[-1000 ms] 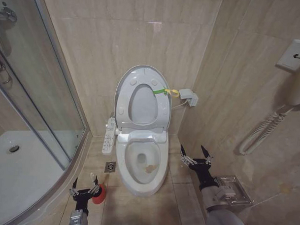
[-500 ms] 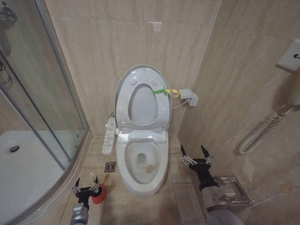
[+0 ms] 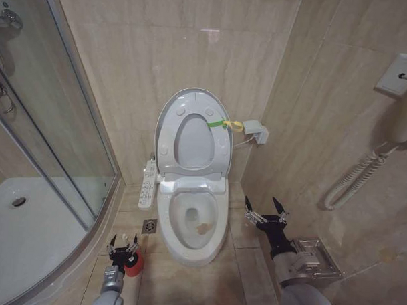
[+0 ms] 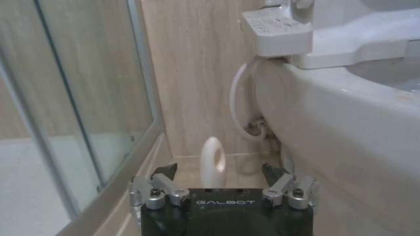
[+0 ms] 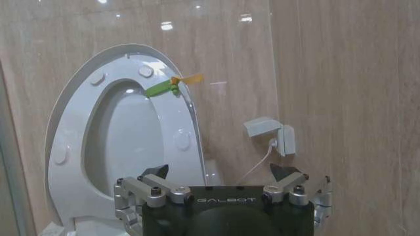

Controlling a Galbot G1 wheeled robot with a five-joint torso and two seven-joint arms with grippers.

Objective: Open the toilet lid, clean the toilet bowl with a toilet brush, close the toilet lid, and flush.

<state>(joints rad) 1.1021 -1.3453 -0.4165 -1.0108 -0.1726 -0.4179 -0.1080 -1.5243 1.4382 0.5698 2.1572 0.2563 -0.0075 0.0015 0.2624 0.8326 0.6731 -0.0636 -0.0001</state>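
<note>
The toilet lid (image 3: 194, 142) stands raised against the back wall, with the seat ring up against it. The white toilet bowl (image 3: 191, 222) lies uncovered below, a brownish stain inside. Left of the bowl, on the floor, the toilet brush's red cup holder (image 3: 134, 264) sits just under my left gripper (image 3: 123, 244). In the left wrist view the brush's white looped handle end (image 4: 212, 160) stands between the open fingers of the left gripper (image 4: 219, 173), with the bowl's side (image 4: 341, 132) close by. My right gripper (image 3: 266, 212) hangs open to the right of the bowl, facing the lid (image 5: 128, 137).
A curved glass shower enclosure (image 3: 63, 154) and its sill border the left side. The long white button panel (image 3: 147, 184) sticks out left of the seat. A green-yellow strap (image 3: 224, 124) and a white wall box (image 3: 256, 131) sit right of the lid. A metal holder (image 3: 313, 258) is on the right wall.
My left gripper has moved forward and to the right, over the red holder, so the brush handle now stands between its fingers. The right arm has not moved.
</note>
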